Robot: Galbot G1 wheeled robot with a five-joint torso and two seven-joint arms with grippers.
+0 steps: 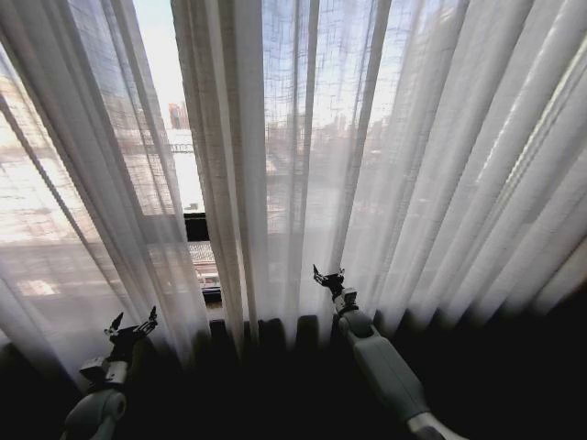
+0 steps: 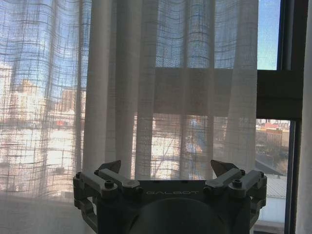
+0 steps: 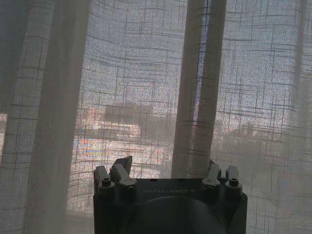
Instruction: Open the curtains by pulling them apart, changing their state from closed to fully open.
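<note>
My left gripper is spread before the left sheer curtain; my right gripper, also spread, faces the right sheer curtain.

Pale grey rounded arm links, dark left gripper, dark right gripper, screwed fingers, faint "GALBOT" lettering, possibly embossed

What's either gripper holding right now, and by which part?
Nothing. Left gripper and right gripper are both open, just short of the curtains.
</note>
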